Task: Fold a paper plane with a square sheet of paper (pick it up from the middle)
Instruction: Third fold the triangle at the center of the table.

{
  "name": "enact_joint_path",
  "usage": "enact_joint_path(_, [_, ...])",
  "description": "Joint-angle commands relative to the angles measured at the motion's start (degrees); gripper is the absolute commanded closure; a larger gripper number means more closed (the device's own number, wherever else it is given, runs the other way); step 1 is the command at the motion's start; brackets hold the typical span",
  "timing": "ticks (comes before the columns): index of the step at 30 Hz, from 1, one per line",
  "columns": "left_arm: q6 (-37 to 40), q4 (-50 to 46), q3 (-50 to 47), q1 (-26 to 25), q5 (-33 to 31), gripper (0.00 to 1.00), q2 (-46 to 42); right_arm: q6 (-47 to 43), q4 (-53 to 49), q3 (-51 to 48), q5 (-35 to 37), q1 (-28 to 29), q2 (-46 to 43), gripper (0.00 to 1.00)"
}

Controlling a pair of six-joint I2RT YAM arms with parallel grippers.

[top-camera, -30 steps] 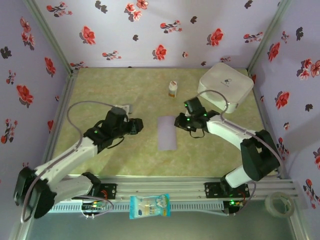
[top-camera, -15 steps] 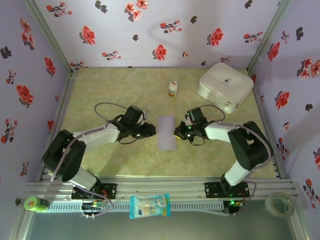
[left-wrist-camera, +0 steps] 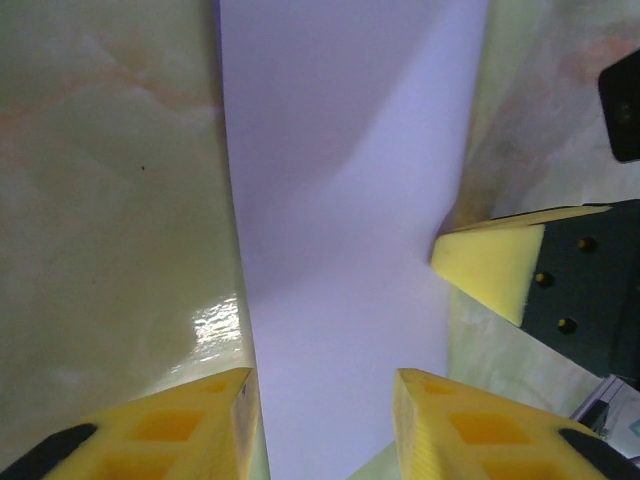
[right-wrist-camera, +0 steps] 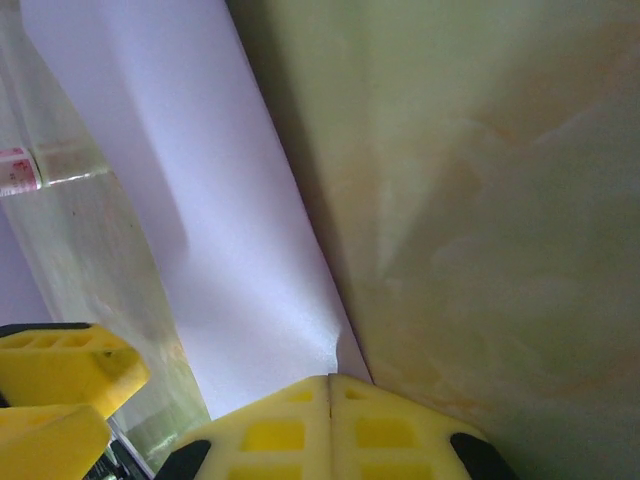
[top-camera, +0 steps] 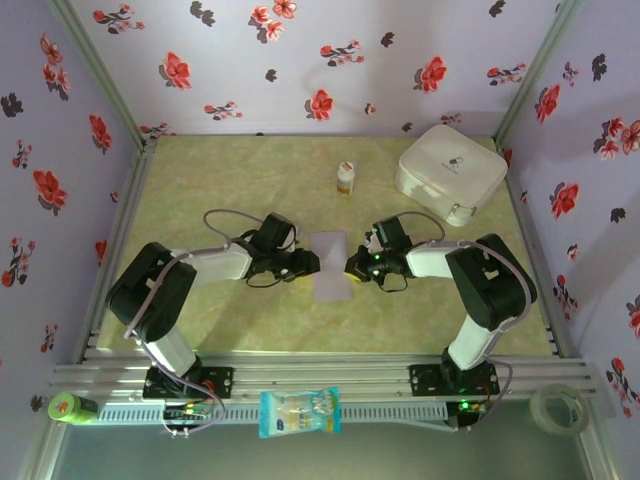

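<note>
The square sheet of paper [top-camera: 332,266], pale lavender, lies on the table as a narrow rectangle [left-wrist-camera: 340,200] [right-wrist-camera: 200,200]. My left gripper [top-camera: 308,265] is at its left edge, low over the table. It is open [left-wrist-camera: 320,425], and its yellow fingers [left-wrist-camera: 170,430] straddle the near part of the sheet without touching. My right gripper [top-camera: 352,268] is at the right edge. Its jaws [right-wrist-camera: 330,415] are shut together on that edge, where the paper puckers slightly. In the left wrist view, the right gripper's yellow fingertip [left-wrist-camera: 495,265] meets the sheet's edge.
A small white bottle [top-camera: 345,178] stands behind the paper. A white rounded case [top-camera: 449,172] sits at the back right. On the front rail lie a blue-white snack packet [top-camera: 299,412], a tape roll [top-camera: 558,408] and a green item [top-camera: 70,406].
My left arm has swung right and its gripper has come up to the paper's left edge. My right gripper has dropped to the right edge and shut there.
</note>
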Motion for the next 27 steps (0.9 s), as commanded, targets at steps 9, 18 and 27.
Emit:
enact_joint_path(9, [-2.0,1.3,0.8,-0.6,1.6,0.63,3.6,-1.5,-7.5,-1.6,5.1,-0.2,3.0,0.99])
enact_joint_path(18, [-1.3,1.3,1.8,-0.9,2.7,0.69,5.8,-1.7,-8.4,-1.9,5.9,-0.2,3.4,0.99])
enact_joint_path(27, [-2.5,2.7,1.2,-1.1,2.6,0.74,5.8,-1.5,-7.4,-2.2,5.2,-0.2,3.1,0.98])
